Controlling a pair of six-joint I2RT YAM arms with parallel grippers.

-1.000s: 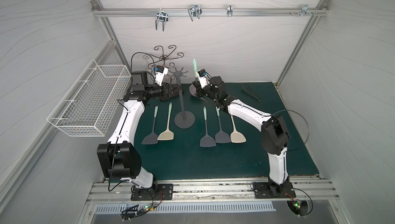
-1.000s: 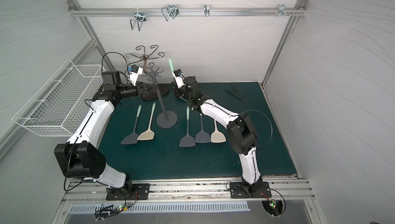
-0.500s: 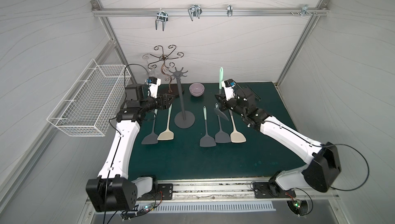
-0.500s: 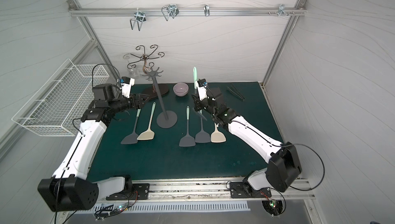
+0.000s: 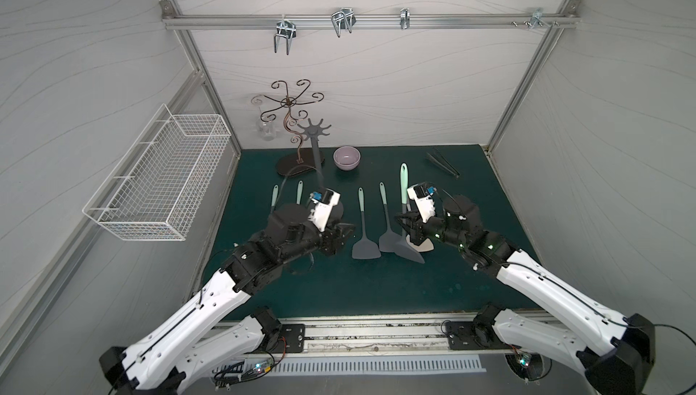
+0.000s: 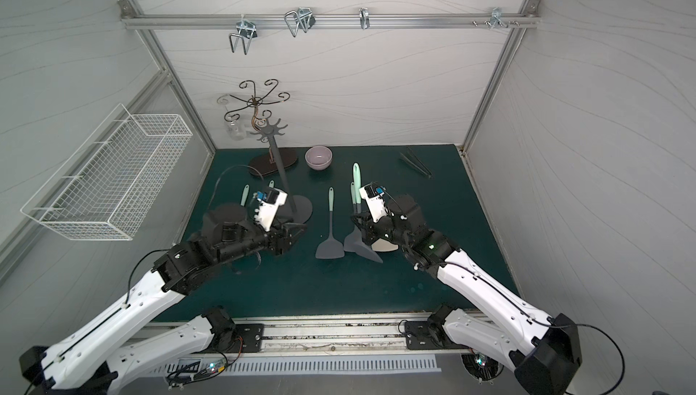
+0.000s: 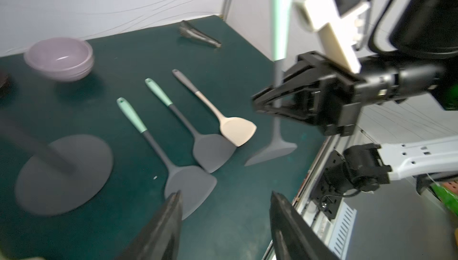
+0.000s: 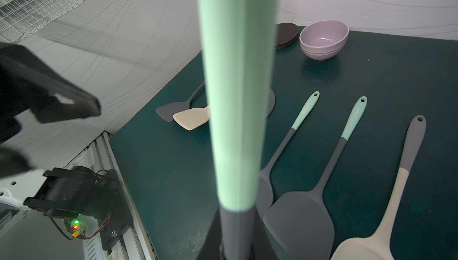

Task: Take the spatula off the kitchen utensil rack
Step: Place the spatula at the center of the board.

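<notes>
The kitchen utensil rack [image 5: 315, 144] [image 6: 277, 155] stands at the back left of the green mat, a dark-grey pole with bare star prongs; its round base [image 7: 64, 172] shows in the left wrist view. My right gripper [image 5: 403, 219] [image 6: 357, 219] [image 8: 236, 246] is shut on the grey shaft of a spatula [image 5: 404, 182] [image 6: 356, 176] [image 8: 235, 97] with a mint handle. It holds the spatula upright, blade down, clear of the rack and over the right row of utensils. My left gripper [image 5: 348, 231] [image 6: 299, 229] [image 7: 226, 194] is open and empty in front of the rack's base.
Several spatulas lie on the mat: two left of the rack [image 5: 274, 197], three right of it [image 5: 363, 231]. At the back are a purple bowl [image 5: 347, 158], dark tongs [image 5: 442, 163] and a brown curly-wire stand [image 5: 290, 110]. A white wire basket [image 5: 158, 178] hangs on the left wall.
Both arms have drawn back from the rack toward the front. The right gripper carried the spatula rightward and forward over the lying utensils. The left gripper's jaws have narrowed a little.
</notes>
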